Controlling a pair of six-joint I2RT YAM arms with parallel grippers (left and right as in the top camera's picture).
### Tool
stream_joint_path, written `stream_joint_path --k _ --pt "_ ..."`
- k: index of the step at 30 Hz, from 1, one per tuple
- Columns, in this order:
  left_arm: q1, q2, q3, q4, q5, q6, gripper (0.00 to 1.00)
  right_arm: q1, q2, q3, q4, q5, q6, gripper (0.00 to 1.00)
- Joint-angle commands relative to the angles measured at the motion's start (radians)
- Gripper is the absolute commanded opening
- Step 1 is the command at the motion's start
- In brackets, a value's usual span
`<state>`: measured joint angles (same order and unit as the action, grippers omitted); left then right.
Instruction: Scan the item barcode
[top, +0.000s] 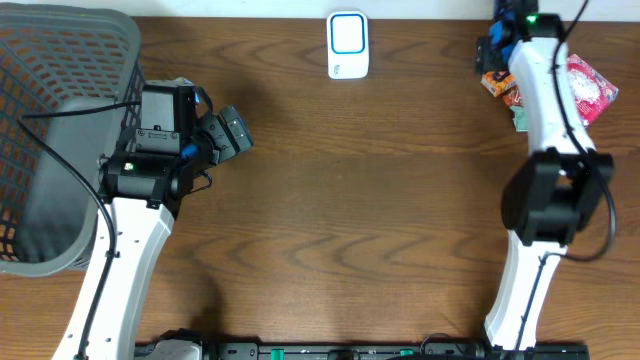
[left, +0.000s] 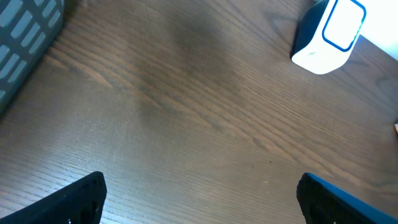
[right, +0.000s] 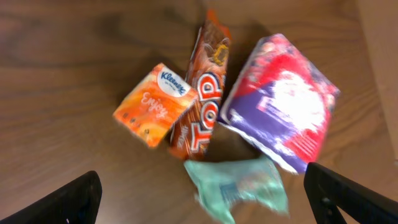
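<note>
The white barcode scanner (top: 347, 45) with a blue-framed window stands at the table's far middle; the left wrist view has it (left: 329, 34) at the upper right. At the far right lie the items: an orange Kleenex pack (right: 152, 106), an orange TOP wrapper (right: 200, 106), a red and purple bag (right: 283, 102) and a blurred teal pouch (right: 239, 186). My right gripper (right: 202, 190) hovers open over them, the teal pouch lying below its spread fingers, nothing held. My left gripper (left: 202, 193) is open over bare wood, beside the basket.
A grey mesh basket (top: 60, 100) fills the left edge of the table, right behind my left arm. My right arm (top: 545, 110) reaches along the right side and covers part of the item pile. Brown wooden tabletop (top: 360, 200) lies between the arms.
</note>
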<state>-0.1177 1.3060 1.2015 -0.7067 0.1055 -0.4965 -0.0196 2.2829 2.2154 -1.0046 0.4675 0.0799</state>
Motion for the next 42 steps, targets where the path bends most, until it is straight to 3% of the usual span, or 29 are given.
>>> stream_joint_path --k 1,5,8,13,17,21,29,33,35,38,42 --pt "0.003 -0.004 0.0 -0.002 -0.002 0.01 0.98 0.004 -0.23 0.01 -0.078 -0.106 0.101 0.99" --pt "0.003 -0.004 0.0 -0.002 -0.002 0.01 0.98 0.009 -0.405 0.008 -0.268 -0.324 0.134 0.99" --pt "0.003 -0.004 -0.001 -0.002 -0.002 0.01 0.98 0.039 -0.496 -0.03 -0.372 -0.367 0.138 0.99" --pt "0.003 -0.004 -0.001 -0.002 -0.002 0.01 0.98 0.182 -0.787 -0.377 -0.346 -0.226 0.2 0.99" --pt "0.003 -0.004 0.0 -0.002 -0.002 0.01 0.98 0.273 -0.991 -0.576 -0.384 -0.367 0.242 0.99" --pt "0.003 -0.004 -0.001 -0.002 -0.002 0.01 0.98 0.315 -1.12 -0.662 -0.455 -0.515 0.241 0.99" --pt "0.003 -0.004 -0.001 -0.002 -0.002 0.01 0.98 0.315 -1.216 -0.673 -0.634 -0.43 0.233 0.99" --pt "0.003 -0.004 0.0 -0.002 -0.002 0.01 0.98 0.315 -1.25 -0.729 -0.541 -0.407 0.218 0.99" --pt "0.003 -0.004 0.0 -0.002 -0.002 0.01 0.98 0.297 -1.287 -0.801 -0.436 -0.432 0.144 0.99" --pt "0.003 -0.004 0.0 -0.002 -0.002 0.01 0.98 0.221 -1.418 -1.017 -0.188 -0.569 -0.021 0.99" --pt "0.003 -0.004 -0.001 -0.002 -0.002 0.01 0.98 0.095 -1.642 -1.344 0.111 -0.705 -0.082 0.99"
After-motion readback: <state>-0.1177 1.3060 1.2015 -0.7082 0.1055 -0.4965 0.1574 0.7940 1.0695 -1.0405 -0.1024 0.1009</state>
